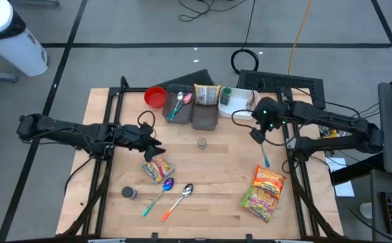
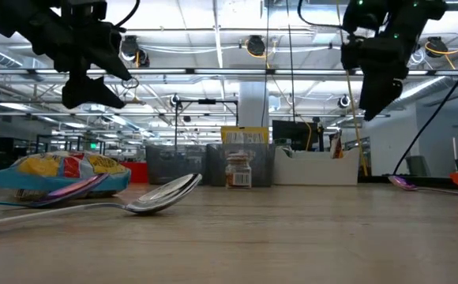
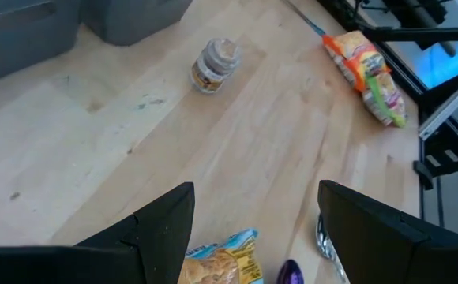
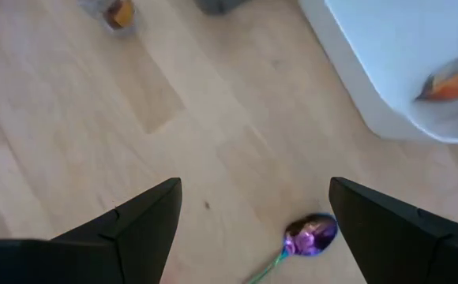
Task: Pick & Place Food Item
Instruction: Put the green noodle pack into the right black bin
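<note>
I have the small food packet (image 1: 157,168) lying flat on the counter (image 1: 209,179), just below my left gripper (image 1: 157,146) in the high view. It is a crinkled pouch, yellow and red with a pale blue edge, and the left wrist view shows only its top corner (image 3: 217,267) between the fingers (image 3: 162,229), which stand apart with nothing between them. That gripper hangs above the packet, clear of it.

Just beside the packet lies a purple spoon with a blue handle (image 1: 159,194), its bowl close against the pouch's lower edge, and next to that a silver spoon with an orange handle (image 1: 178,200). A small dark puck (image 1: 128,193) sits well to the left. A little jar (image 1: 201,142) stands mid-counter. An orange packet and a green packet (image 1: 264,192) lie together near the right edge.

My right gripper (image 1: 259,133) hangs over another purple spoon (image 4: 310,236), fingers (image 4: 138,217) spread wide and empty, close to the white tray (image 4: 395,63). At the back are a red bowl (image 1: 155,96) and grey bins (image 1: 194,111).
</note>
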`<move>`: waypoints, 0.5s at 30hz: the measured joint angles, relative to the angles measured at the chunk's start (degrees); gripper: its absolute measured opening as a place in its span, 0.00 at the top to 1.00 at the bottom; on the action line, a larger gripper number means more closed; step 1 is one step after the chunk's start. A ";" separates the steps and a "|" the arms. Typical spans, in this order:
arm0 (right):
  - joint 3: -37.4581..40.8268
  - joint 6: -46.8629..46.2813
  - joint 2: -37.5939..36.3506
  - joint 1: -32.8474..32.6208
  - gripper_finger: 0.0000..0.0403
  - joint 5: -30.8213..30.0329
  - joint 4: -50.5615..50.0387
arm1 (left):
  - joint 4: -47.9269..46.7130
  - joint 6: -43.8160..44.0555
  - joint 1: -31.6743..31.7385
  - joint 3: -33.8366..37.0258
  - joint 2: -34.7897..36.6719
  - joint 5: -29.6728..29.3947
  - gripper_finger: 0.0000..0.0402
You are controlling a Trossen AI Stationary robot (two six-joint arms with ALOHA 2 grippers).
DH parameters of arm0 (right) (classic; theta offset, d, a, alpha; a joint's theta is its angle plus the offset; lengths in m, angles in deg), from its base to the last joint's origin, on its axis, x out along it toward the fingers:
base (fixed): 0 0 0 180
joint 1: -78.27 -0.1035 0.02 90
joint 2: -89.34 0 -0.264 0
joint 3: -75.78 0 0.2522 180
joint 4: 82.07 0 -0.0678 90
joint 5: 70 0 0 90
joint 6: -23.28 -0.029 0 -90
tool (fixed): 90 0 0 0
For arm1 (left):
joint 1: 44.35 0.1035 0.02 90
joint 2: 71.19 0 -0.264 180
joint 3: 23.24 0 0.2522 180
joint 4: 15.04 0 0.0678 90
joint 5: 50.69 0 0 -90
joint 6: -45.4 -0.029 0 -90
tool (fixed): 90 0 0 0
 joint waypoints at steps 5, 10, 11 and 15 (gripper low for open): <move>0.02 3.32 2.24 3.22 0.22 1.05 -3.84 | 0.15 0.09 0.56 0.00 0.02 0.02 0.32; 0.02 5.07 3.10 5.22 0.22 2.17 -4.74 | 0.16 1.02 0.56 0.00 0.04 1.10 0.32; 0.02 5.34 3.10 5.38 0.22 3.41 -4.70 | 0.16 1.35 0.56 0.00 0.04 1.39 0.32; 0.02 5.14 3.10 5.31 0.22 5.92 -4.66 | 0.16 1.42 0.56 0.00 0.04 1.46 0.32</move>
